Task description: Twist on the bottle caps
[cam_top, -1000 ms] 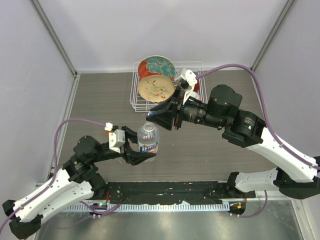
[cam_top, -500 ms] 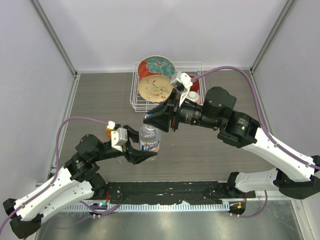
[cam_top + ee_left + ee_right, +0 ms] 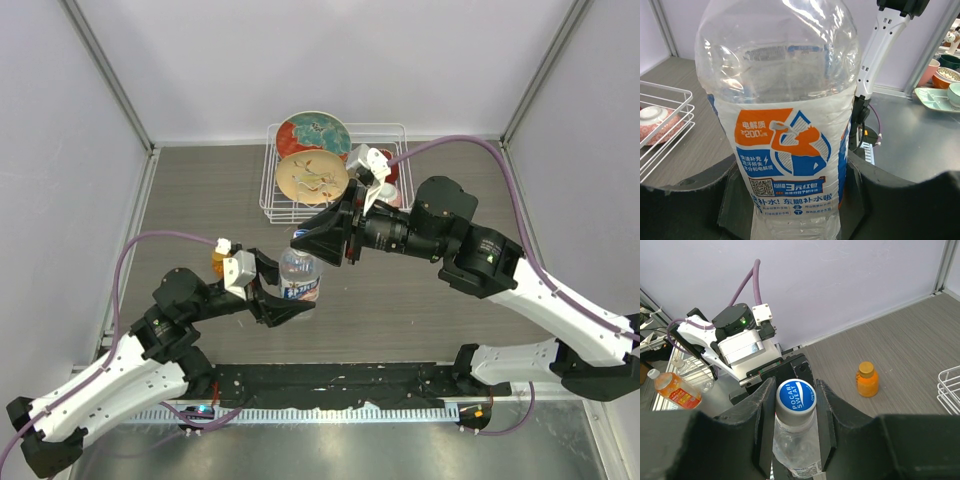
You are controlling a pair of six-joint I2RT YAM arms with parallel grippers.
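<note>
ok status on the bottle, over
Left gripper shut on water bottle, upright. Right gripper closed round its cap, cap seated on top. Orange bottle stands apart, nothing in the way.

Robot lab test cell, pale panel walls [image 3: 350, 60], aluminium frame posts [image 3: 112, 80], wood-grain table [image 3: 200, 190]

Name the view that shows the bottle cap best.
Right wrist: the cap sits plainly between the fingers of the right gripper. Top view partly hides it under that gripper; left wrist shows only the bottle body.
</note>
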